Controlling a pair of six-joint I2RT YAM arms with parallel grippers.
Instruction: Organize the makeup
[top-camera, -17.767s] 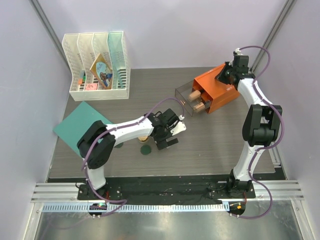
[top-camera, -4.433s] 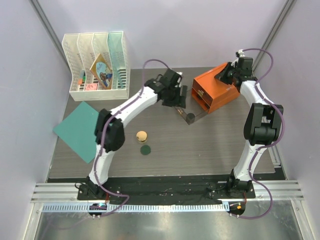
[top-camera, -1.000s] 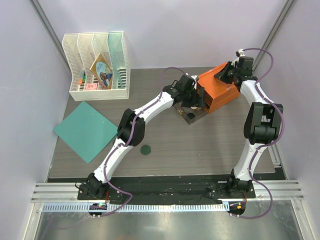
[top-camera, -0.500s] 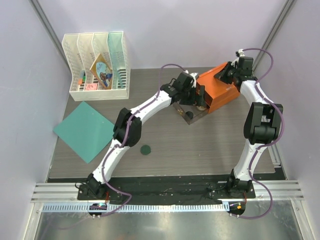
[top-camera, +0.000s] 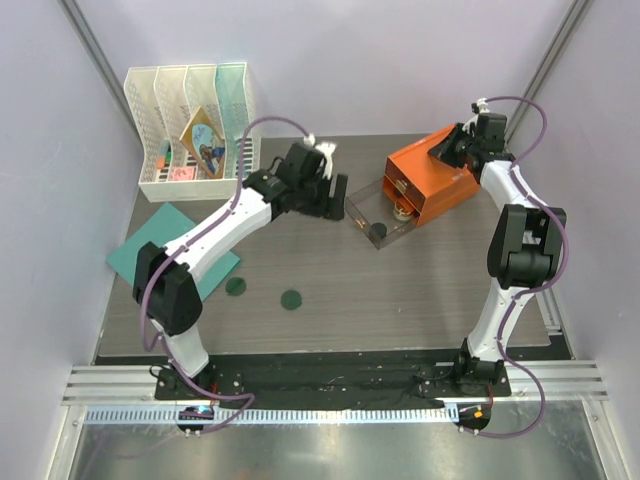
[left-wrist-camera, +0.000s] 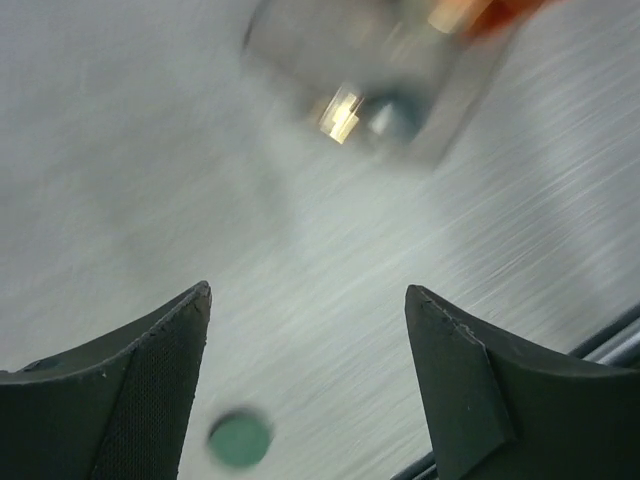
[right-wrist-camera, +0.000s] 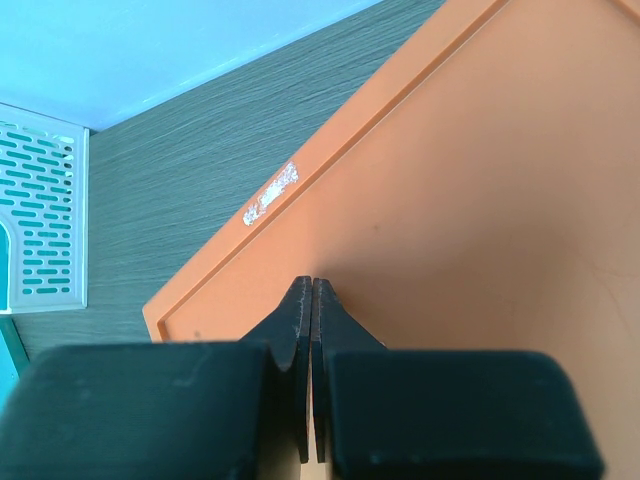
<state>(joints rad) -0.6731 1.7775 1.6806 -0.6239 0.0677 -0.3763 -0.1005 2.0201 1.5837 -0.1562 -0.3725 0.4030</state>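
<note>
The clear drawer (top-camera: 372, 213) stands pulled out of the orange box (top-camera: 432, 180). A black jar (top-camera: 378, 232) and a tan compact (top-camera: 403, 209) lie in it. Two dark-green discs (top-camera: 236, 286) (top-camera: 291, 299) lie on the table. My left gripper (top-camera: 336, 197) is open and empty, left of the drawer. Its blurred wrist view shows the gripper (left-wrist-camera: 308, 290) over bare table, one disc (left-wrist-camera: 240, 440) below and the drawer (left-wrist-camera: 385, 95) ahead. My right gripper (top-camera: 455, 150) is shut, its tips (right-wrist-camera: 312, 290) resting on the box top (right-wrist-camera: 450, 200). The bottle, tube and stick are hidden.
A white file rack (top-camera: 195, 130) with booklets stands at the back left. A teal sheet (top-camera: 150, 250) lies at the left, partly under my left arm. Walls close in on both sides.
My left gripper has pulled back to the left from the drawer and is open. The tan compact now lies in the drawer. The right arm has not moved.
</note>
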